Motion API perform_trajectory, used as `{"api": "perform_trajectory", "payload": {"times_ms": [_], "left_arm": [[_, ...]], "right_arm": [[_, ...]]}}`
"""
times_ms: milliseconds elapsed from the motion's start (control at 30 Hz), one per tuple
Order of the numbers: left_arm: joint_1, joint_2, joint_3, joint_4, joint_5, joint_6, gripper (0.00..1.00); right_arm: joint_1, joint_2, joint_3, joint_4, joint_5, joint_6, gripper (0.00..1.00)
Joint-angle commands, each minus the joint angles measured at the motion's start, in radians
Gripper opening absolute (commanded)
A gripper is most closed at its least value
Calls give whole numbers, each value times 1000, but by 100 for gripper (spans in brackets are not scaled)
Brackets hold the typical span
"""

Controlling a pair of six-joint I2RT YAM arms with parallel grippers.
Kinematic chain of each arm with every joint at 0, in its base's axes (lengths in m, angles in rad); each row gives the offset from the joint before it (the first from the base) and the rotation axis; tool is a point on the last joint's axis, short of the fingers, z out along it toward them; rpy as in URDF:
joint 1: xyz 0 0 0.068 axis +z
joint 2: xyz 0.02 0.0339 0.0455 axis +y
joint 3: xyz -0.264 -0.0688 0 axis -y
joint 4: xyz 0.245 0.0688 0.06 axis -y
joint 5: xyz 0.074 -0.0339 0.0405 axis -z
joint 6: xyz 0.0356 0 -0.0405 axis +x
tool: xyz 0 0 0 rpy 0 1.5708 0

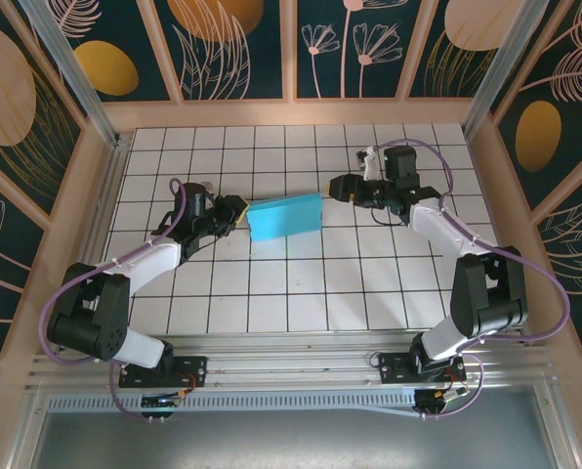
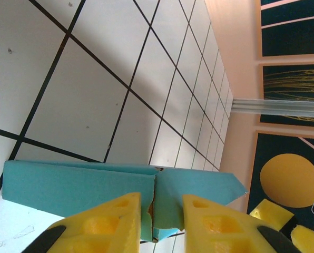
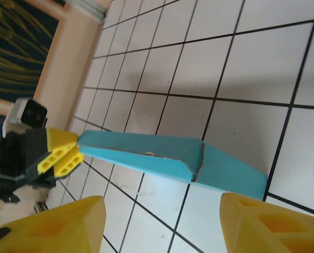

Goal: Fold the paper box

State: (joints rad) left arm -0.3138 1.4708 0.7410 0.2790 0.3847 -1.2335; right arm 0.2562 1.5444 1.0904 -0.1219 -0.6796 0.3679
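left gripper [image 1: 234, 211], centre frame, pinches the paper box [image 1: 285, 216] flat, likely anchoring it; right gripper [image 1: 342, 186] spread wide, apart.

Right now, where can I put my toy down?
The bare tiles between the paper box and the arm bases are free, and the rows by the back wall. The middle is crowded: left fingers pinch the box, right fingers hang open beside it.

The paper box [image 1: 285, 216] lies near the middle of the table [image 1: 301, 283], between the two claws. The left claw [image 1: 240, 211] straddles its left edge — the right claw [image 1: 338, 186] stands just off its right end, not touching.
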Motion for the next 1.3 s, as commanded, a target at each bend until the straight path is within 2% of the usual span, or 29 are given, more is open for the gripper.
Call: {"api": "perform_trajectory", "payload": {"times_ms": [0,233,400,567,800,967,1067,1200,1267], "left_arm": [[-5,27,-18,-150,-14,33,23],[-4,29,-20,-147,-10,34,23],[-4,31,-17,-150,-11,48,23],[-6,33,-20,-143,-8,45,23],[-9,26,-38,-153,-12,63,22],[-10,13,-73,-160,-23,71,22],[-14,8,-88,-172,-32,95,17],[-21,6,-91,-208,-59,156,13],[-25,6,-89,-217,-66,183,12]], "right_arm": [[10,71,69,-28,47,164,60],[47,178,106,5,-18,214,61],[50,197,72,76,-46,265,61],[52,203,32,112,-54,282,50],[57,217,-41,122,-32,273,28],[61,223,-80,104,5,245,21],[59,196,-75,84,9,233,25],[54,115,-55,71,-28,245,49],[45,85,-57,75,-41,252,56]]}}
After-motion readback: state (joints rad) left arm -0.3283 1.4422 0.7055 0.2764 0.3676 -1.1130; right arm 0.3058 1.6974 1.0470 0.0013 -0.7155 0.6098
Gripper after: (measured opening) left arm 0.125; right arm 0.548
